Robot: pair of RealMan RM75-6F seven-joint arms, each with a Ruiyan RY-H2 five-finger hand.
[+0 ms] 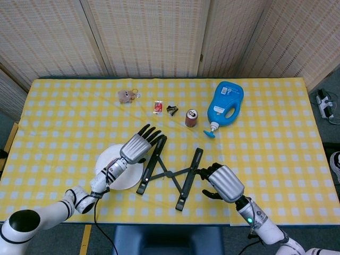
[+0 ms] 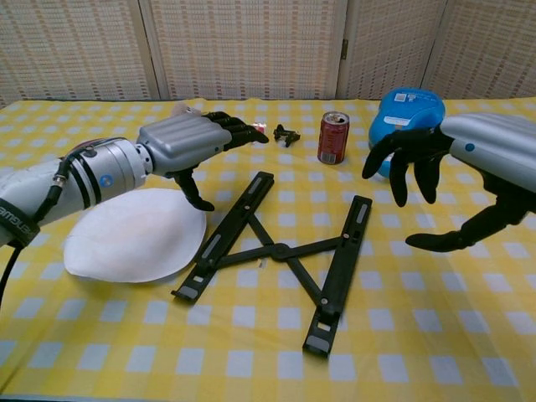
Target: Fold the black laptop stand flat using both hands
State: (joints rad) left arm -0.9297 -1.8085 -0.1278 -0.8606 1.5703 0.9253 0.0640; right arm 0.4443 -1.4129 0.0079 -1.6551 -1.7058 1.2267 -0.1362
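The black laptop stand (image 1: 170, 172) (image 2: 283, 249) lies spread open on the yellow checked cloth, its two bars joined by crossed links. My left hand (image 1: 139, 146) (image 2: 186, 142) hovers open above the stand's left bar, fingers spread and thumb pointing down. Just right of the right bar, my right hand (image 1: 221, 181) (image 2: 448, 163) hangs open with its fingers curved downward. Neither hand touches the stand.
A white plate (image 1: 116, 171) (image 2: 134, 234) lies left of the stand, under my left forearm. Behind stand a soda can (image 1: 191, 118) (image 2: 333, 137) and a blue detergent bottle (image 1: 225, 103) (image 2: 408, 113). A red packet (image 1: 158, 107), black clip (image 1: 172, 110) and small plush toy (image 1: 125, 95) lie further back.
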